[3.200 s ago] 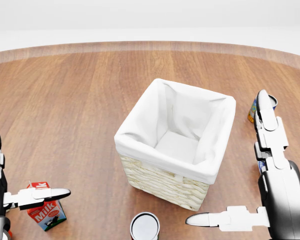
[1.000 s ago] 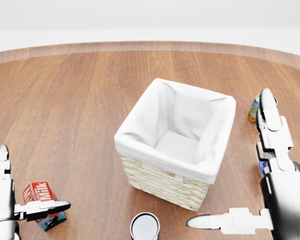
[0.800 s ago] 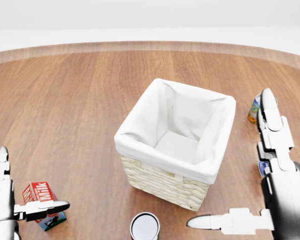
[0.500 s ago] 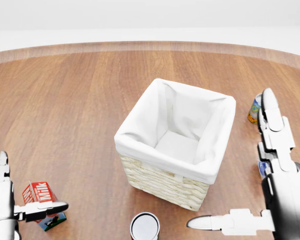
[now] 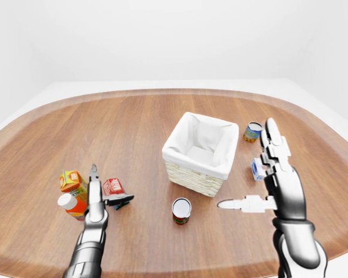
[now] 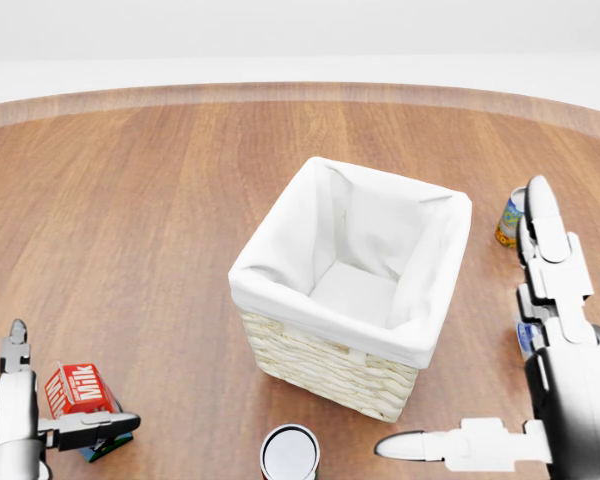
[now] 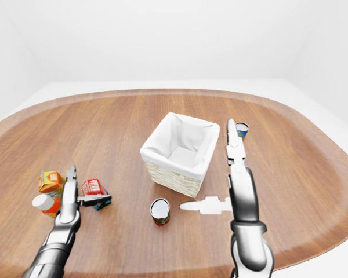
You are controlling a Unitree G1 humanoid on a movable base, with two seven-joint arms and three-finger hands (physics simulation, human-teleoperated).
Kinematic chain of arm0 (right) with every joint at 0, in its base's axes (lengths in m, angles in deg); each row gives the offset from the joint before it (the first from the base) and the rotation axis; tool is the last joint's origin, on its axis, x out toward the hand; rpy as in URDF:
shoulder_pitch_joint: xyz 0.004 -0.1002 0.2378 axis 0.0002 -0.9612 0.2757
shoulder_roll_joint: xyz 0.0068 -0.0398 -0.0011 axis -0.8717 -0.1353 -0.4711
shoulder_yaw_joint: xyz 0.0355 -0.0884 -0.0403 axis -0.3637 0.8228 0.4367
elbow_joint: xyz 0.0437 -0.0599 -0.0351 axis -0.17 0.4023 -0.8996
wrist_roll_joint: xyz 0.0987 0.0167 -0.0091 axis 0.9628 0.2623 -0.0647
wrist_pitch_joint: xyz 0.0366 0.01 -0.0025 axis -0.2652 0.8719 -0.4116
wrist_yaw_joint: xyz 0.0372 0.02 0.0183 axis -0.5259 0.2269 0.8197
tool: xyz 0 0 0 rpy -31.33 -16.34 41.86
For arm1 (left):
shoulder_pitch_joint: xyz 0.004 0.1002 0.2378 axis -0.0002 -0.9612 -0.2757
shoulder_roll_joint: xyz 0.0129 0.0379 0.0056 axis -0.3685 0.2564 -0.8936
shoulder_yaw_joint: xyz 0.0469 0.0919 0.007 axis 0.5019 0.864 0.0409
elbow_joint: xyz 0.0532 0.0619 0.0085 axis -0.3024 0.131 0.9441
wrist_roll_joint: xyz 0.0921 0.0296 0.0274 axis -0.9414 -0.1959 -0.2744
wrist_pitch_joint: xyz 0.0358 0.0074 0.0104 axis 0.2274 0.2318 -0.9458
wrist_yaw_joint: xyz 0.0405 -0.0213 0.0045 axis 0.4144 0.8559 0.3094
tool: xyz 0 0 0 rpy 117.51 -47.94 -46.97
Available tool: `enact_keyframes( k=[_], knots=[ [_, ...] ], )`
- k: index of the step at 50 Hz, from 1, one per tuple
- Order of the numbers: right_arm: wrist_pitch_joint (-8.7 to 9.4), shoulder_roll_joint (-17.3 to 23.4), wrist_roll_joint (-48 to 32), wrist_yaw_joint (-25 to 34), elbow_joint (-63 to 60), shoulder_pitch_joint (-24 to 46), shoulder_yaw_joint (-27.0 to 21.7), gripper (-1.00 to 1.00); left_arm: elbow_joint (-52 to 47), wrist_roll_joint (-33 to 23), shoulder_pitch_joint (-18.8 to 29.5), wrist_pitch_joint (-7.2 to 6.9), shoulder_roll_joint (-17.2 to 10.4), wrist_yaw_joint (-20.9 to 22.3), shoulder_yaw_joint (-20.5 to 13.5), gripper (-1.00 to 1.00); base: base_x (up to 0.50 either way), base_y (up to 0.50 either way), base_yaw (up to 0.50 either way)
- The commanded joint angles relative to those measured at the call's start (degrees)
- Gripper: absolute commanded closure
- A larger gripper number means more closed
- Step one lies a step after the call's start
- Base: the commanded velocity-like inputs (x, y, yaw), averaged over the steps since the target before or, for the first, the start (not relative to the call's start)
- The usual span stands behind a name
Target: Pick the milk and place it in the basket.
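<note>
Milk carton (image 6: 78,389) tilted on table (image 5: 133,127), lower left in head view, well apart from basket (image 6: 355,290). Left hand (image 5: 102,194) spread, thumb across carton, not closed. Right hand (image 5: 261,174) spread, hovering right of basket. Can (image 5: 181,209) below basket.

Baskets: one (image 5: 198,152), white-lined. Milk cartons: one, red (image 5: 112,187). Orange cartons: one (image 5: 72,181). Bottles: one, orange with white cap (image 5: 71,206). Cans: two, one below basket in left-eye view (image 5: 181,210), one at its upper right (image 5: 253,132). Small blue-white boxes: one (image 5: 257,169). Hands: two, left (image 5: 102,196), right (image 5: 265,188).
</note>
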Motion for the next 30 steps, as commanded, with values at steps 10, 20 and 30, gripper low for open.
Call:
enact_keyframes(
  k=[10, 20, 30],
  knots=[
    [0.25, 0.0, 0.1, 0.1, -0.2, 0.1, 0.0, -1.0, 11.7, 1.4, 4.7, 0.0, -1.2, -0.8, 1.2, -1.0, 0.0, 0.0, 0.0],
    [0.7, 0.0, 0.1, 0.0, -0.5, 0.3, 0.0, -1.0, 16.4, 2.5, 6.2, 0.0, -1.7, 1.4, 1.8, 0.8, 0.0, 0.0, 0.0],
    [0.49, 0.0, 0.2, 0.0, -0.5, 0.2, -0.1, -1.0, 15.6, 2.9, 5.5, 0.0, -1.8, 1.4, 1.7, 1.0, 0.0, 0.0, 0.0]
  ],
)
